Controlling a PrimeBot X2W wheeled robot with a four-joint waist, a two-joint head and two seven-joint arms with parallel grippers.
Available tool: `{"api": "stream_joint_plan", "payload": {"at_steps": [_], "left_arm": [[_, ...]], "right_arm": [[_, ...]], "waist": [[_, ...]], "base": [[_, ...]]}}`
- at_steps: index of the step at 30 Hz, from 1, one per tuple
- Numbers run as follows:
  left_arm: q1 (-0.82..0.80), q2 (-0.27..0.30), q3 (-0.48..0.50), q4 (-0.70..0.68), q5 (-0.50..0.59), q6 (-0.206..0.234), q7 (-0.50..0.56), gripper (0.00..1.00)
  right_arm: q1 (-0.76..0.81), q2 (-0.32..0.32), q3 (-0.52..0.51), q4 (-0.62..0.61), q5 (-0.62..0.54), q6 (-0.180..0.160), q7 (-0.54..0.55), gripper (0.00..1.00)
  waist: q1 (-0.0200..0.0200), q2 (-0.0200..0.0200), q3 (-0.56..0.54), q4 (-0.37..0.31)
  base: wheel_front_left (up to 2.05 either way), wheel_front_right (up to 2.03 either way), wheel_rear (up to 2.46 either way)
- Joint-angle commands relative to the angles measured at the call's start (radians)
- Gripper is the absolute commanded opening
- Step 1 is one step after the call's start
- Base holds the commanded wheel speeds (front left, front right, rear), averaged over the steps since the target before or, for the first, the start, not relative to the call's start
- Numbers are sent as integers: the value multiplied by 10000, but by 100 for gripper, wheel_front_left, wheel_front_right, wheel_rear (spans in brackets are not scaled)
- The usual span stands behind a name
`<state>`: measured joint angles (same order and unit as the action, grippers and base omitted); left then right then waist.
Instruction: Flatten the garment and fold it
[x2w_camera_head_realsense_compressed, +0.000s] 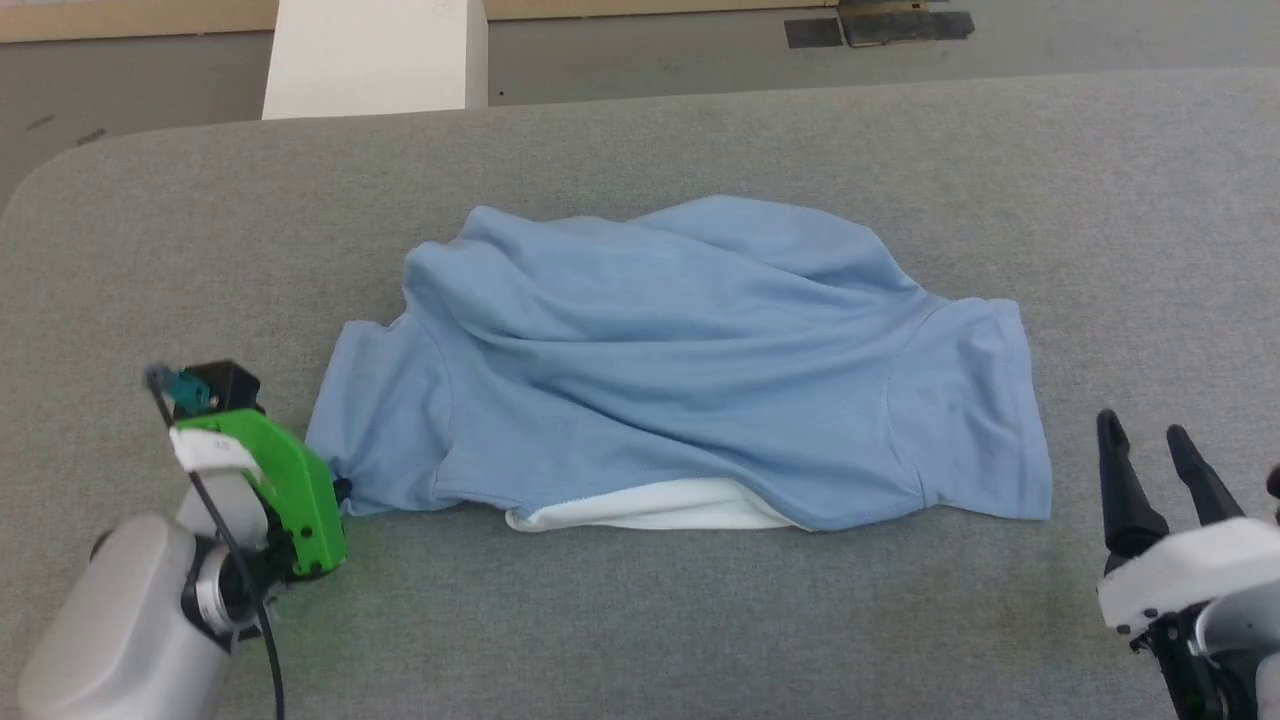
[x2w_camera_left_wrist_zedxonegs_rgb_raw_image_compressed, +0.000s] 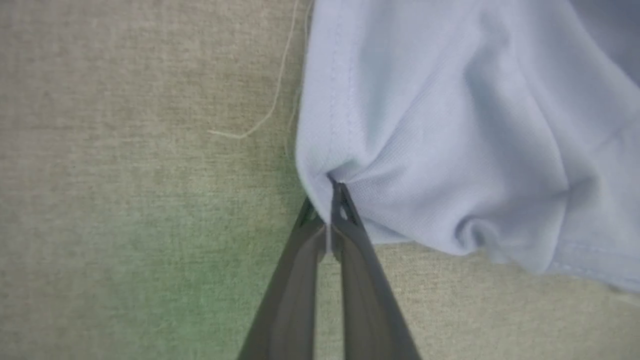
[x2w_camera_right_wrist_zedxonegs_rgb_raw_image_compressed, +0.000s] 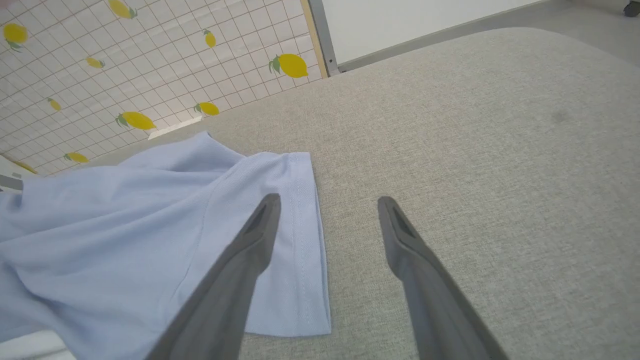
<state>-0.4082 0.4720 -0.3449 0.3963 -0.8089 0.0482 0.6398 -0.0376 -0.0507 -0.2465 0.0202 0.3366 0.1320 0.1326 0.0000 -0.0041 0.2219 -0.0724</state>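
Note:
The light blue garment (x2w_camera_head_realsense_compressed: 680, 370) lies rumpled on the grey table (x2w_camera_head_realsense_compressed: 640, 620), both short sleeves spread to the sides and a strip of white collar (x2w_camera_head_realsense_compressed: 650, 510) showing under its near edge. My left gripper (x2w_camera_head_realsense_compressed: 340, 490) sits at the near corner of the left sleeve. Seen from the left wrist, this gripper (x2w_camera_left_wrist_zedxonegs_rgb_raw_image_compressed: 332, 187) is shut on the garment (x2w_camera_left_wrist_zedxonegs_rgb_raw_image_compressed: 450, 150), pinching the sleeve hem into a pucker. My right gripper (x2w_camera_head_realsense_compressed: 1145, 435) stands open near the right sleeve, apart from it. From the right wrist, its fingers (x2w_camera_right_wrist_zedxonegs_rgb_raw_image_compressed: 327, 202) straddle the hem edge of the sleeve (x2w_camera_right_wrist_zedxonegs_rgb_raw_image_compressed: 295, 240).
A white block (x2w_camera_head_realsense_compressed: 375, 55) stands beyond the table's far edge on the grey floor. A loose thread (x2w_camera_left_wrist_zedxonegs_rgb_raw_image_compressed: 260, 110) lies on the table beside the sleeve. A lemon-patterned tiled wall (x2w_camera_right_wrist_zedxonegs_rgb_raw_image_compressed: 150, 65) shows behind the table. Bare grey table surrounds the garment on every side.

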Motion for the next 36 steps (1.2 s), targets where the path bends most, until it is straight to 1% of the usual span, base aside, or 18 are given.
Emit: {"api": "stream_joint_plan", "payload": {"at_steps": [1, 2, 4, 6, 8, 10, 12, 14, 18, 22, 28, 29, 30, 36], "left_arm": [[469, -196, 59, -138, -164, 89, -239, 0], [609, -199, 222, -346, -249, 149, -440, 0], [931, -139, 441, -831, -318, 264, -745, 0], [1213, -31, 574, -1271, -272, 380, -991, 0], [1466, 5, 712, -1790, -286, 493, -1204, 0], [1656, 37, 814, -2193, -293, 607, -1328, 0], [1805, 67, 884, -2543, -292, 718, -1392, 0], [1896, 105, 944, -2808, -290, 775, -1453, 0], [1955, 173, 1017, -3159, -298, 834, -1493, 0], [1958, 230, 1113, -3339, -329, 845, -1567, 0], [2004, 240, 1174, -3438, -414, 808, -1642, 0], [2012, 232, 1178, -3443, -424, 797, -1665, 0], [2025, 229, 1178, -3441, -428, 793, -1684, 0], [2070, 76, 1233, -3428, -541, 765, -1896, 0]], "right_arm": [[-242, 5, -7, -138, -268, -13, 356, 100], [-307, 5, -10, -211, -423, -13, 709, 100], [-506, 5, -201, -275, -641, -13, 1808, 100], [-773, 5, -376, -306, -937, -13, 3154, 100], [-1020, 5, -299, -467, -1636, -13, 4813, 100], [-1255, 5, -135, -678, -2110, -13, 6103, 100], [-1383, 5, 77, -858, -2437, -13, 7245, 100], [-1517, 5, 216, -981, -2726, -13, 7940, 100], [-1562, 5, 481, -871, -3151, -13, 8797, 100], [-1553, 5, 692, -515, -3371, -13, 8978, 100], [-1516, 5, 898, 189, -3395, -13, 9167, 100], [-1527, 5, 906, 257, -3370, -13, 9205, 34], [-1546, 5, 946, 285, -3342, -13, 9194, 0], [-1729, 5, 788, -92, -2920, -13, 8686, 0]], "waist": [[0, 41, -60, 36], [0, 41, -59, 40], [0, 41, -30, 72], [0, 41, 18, 112], [0, 41, 133, 176], [0, 41, 241, 243], [0, 41, 378, 334], [0, 41, 523, 421], [0, 41, 817, 611], [0, 41, 1048, 721], [0, 41, 1193, 784], [0, 41, 1189, 787], [0, 41, 1178, 784], [0, 41, 787, 717]], "base": [[0, 0, 0], [0, 0, 0], [0, 0, 0], [0, 0, 0], [0, 0, 0], [0, 0, 0], [0, 0, 0], [0, 0, 0], [0, 0, 0], [0, 0, 0], [0, 0, 0], [0, 0, 0], [0, 0, 0], [0, 0, 0]]}}
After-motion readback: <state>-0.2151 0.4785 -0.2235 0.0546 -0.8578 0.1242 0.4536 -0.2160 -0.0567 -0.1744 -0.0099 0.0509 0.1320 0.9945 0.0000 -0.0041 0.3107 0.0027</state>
